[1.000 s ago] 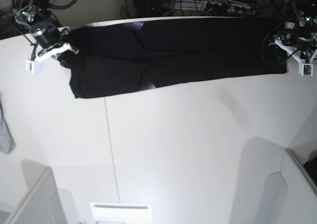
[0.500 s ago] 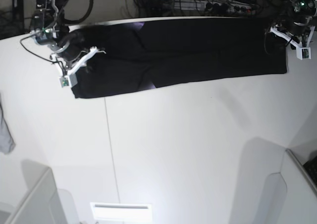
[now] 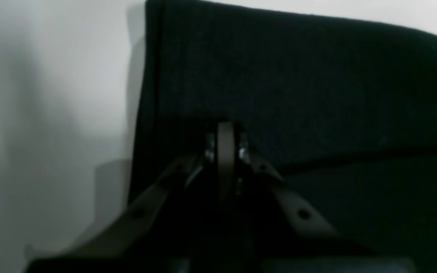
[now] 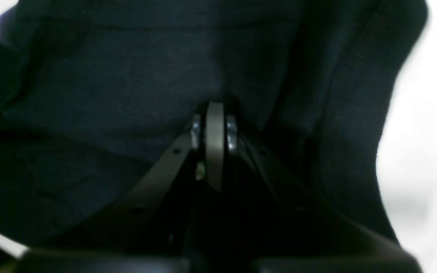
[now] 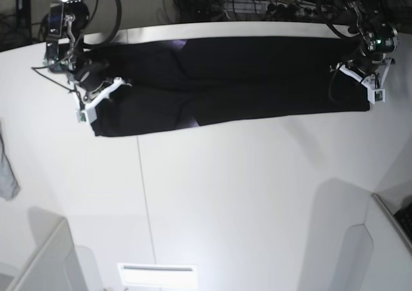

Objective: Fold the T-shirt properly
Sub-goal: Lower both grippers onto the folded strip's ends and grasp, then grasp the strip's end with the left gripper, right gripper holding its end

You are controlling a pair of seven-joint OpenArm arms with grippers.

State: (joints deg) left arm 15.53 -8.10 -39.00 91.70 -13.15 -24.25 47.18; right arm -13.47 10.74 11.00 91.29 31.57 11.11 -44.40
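Both claws have moved inward; left claw and right claw seemingly pinch the T-shirt.

Wide bare white table fills the middle and lower frame, open for me to sweep through. The T-shirt spans the top edge. Grey cloth far left, raised walls at both lower corners.
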